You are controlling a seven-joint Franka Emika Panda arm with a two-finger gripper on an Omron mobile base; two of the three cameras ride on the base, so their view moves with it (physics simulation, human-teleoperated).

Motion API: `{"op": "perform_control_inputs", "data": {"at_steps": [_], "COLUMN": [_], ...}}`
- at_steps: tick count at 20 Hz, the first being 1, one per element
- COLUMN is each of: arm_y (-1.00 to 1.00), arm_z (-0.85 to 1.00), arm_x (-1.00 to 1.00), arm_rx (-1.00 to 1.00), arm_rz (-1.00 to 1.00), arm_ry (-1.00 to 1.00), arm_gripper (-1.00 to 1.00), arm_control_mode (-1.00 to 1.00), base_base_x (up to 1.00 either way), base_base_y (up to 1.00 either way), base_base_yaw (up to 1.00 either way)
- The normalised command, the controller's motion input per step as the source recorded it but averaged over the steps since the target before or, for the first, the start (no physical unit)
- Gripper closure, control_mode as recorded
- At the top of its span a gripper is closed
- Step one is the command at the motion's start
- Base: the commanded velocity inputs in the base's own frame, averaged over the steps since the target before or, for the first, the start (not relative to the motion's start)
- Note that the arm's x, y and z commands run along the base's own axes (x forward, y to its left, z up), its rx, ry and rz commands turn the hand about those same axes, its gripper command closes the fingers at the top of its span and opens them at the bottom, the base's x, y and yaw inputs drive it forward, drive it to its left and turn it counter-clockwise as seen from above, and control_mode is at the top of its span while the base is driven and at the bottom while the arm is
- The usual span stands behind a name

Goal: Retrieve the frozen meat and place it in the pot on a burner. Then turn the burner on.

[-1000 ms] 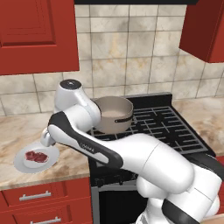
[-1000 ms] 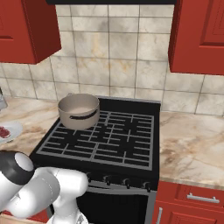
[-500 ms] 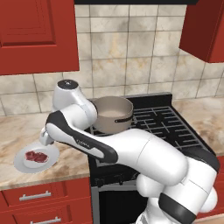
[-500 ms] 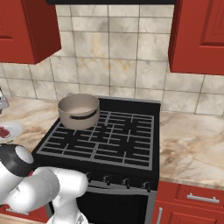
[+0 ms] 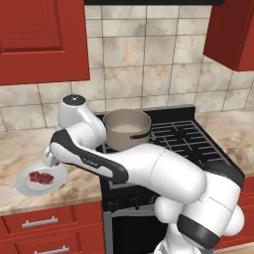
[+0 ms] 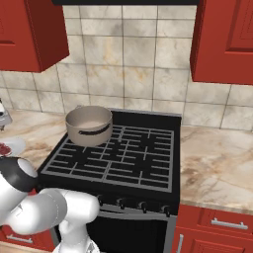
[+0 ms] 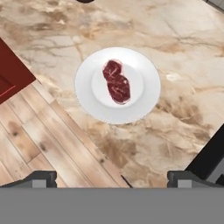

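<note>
Marbled dark-red frozen meat lies on a round white plate, seemingly glossy, beneath the wide-open, empty claw.

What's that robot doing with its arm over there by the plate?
The robot is reaching over to the counter left of the stove. Its hand is open and hangs above a white plate with a piece of red meat on it, holding nothing. The pot sits on a back burner of the stove, with no meat in it yet.
</note>
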Motion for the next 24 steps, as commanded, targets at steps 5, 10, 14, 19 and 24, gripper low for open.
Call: {"op": "perform_control_inputs", "data": {"at_steps": [5,10,14,19,24], "arm_y": [0.07,0.10,0.12,0.26,0.35], "arm_z": [-0.16,-0.18,-0.18,-0.09,-0.14], "arm_x": [0.10,0.14,0.25,0.29,0.20], "arm_rx": [0.00,-0.01,-0.01,-0.03,-0.04], "arm_rz": [0.00,0.00,0.00,0.00,0.00], "arm_ry": [0.00,0.00,0.00,0.02,0.01], "arm_gripper": [-1.00,-1.00,-1.00,-1.00,-1.00], "arm_control_mode": [-1.00,-1.00,-1.00,-1.00,-1.00], "base_base_x": [0.00,0.00,0.00,0.00,0.00], "base_base_y": [0.00,0.00,0.00,0.00,0.00], "base_base_yaw": [0.00,0.00,0.00,0.00,0.00]}}
